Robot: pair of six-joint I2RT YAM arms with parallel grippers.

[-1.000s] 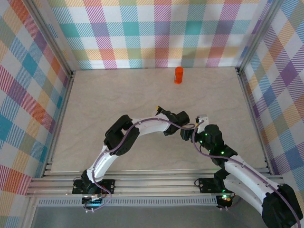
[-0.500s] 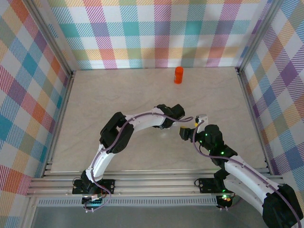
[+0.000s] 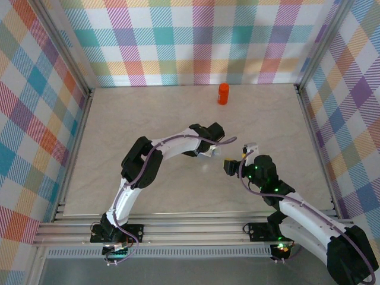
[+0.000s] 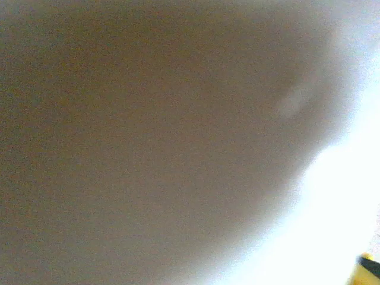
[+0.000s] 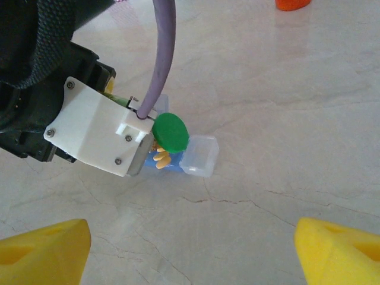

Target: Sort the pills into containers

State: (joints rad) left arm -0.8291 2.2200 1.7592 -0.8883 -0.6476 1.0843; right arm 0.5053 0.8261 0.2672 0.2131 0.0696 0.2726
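Note:
The flat blue box (image 5: 168, 164) lies open on the table, its clear lid (image 5: 199, 155) flipped to the right and several yellow pills (image 5: 160, 158) inside. Just above it a green cap (image 5: 170, 132) sticks out tilted from under the left wrist's white camera housing (image 5: 95, 133). My left gripper (image 3: 206, 152) appears shut on that green-capped bottle; its fingers are hidden, and the left wrist view is a close blur. My right gripper (image 5: 190, 252) stands open near the box, with nothing between its yellow fingertips (image 5: 341, 249). The orange bottle (image 3: 223, 94) stands upright far back.
Plaid walls and metal rails close the table (image 3: 119, 130) in on three sides. The left arm's purple cable (image 5: 163, 53) hangs over the box. Both arms meet near the middle of the table.
The left arm has swung its gripper leftward and a little back, away from the right gripper. The right arm has hardly moved.

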